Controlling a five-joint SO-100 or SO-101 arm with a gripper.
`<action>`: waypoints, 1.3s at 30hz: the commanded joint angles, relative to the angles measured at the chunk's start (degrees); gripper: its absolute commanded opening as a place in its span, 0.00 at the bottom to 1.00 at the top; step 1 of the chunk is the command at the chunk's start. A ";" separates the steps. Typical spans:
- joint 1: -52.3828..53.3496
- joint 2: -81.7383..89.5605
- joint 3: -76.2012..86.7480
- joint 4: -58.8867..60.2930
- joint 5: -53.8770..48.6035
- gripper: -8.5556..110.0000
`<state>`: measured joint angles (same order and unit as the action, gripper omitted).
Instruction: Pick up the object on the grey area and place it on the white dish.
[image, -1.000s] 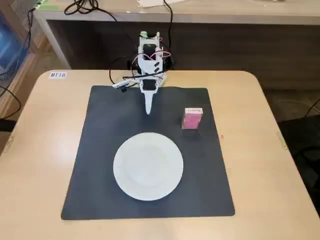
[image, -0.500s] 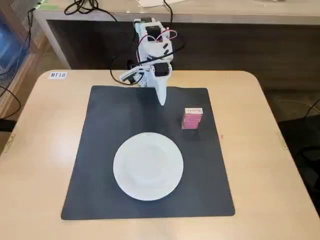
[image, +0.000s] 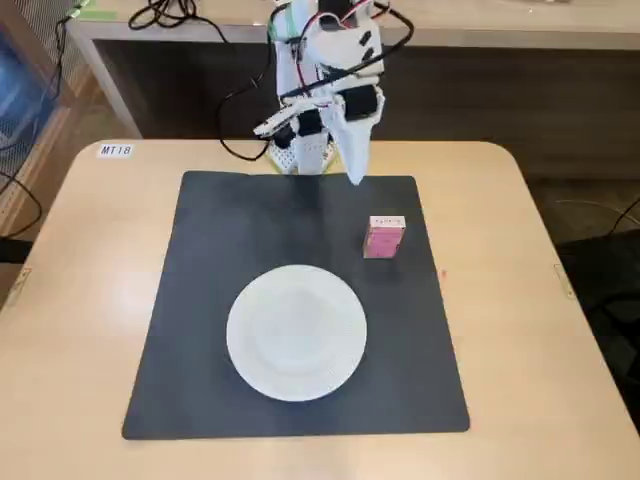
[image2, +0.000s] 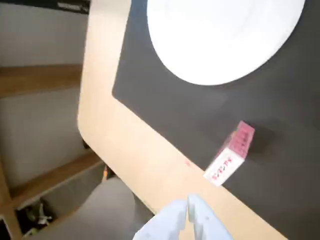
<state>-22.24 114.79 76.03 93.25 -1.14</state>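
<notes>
The grey mat (image: 200, 300) fills the middle of the fixed view; the white plate (image: 296, 332) sits on it, lower centre; the small pink box (image: 384, 237) stands on the mat at upper right, apart from the plate; the gripper (image: 354, 172) hangs at top centre, fingers together, holding nothing.

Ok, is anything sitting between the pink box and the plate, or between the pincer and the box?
Nothing visible: only bare grey mat lies between the pink box and the white plate, and the pincer has open space toward the box.
</notes>
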 joint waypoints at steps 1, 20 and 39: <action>-4.13 -5.98 -6.68 2.64 2.46 0.07; -12.57 -9.23 2.81 3.87 20.74 0.25; -12.74 -14.59 7.12 3.78 21.88 0.28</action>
<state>-35.16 100.46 84.11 96.77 21.09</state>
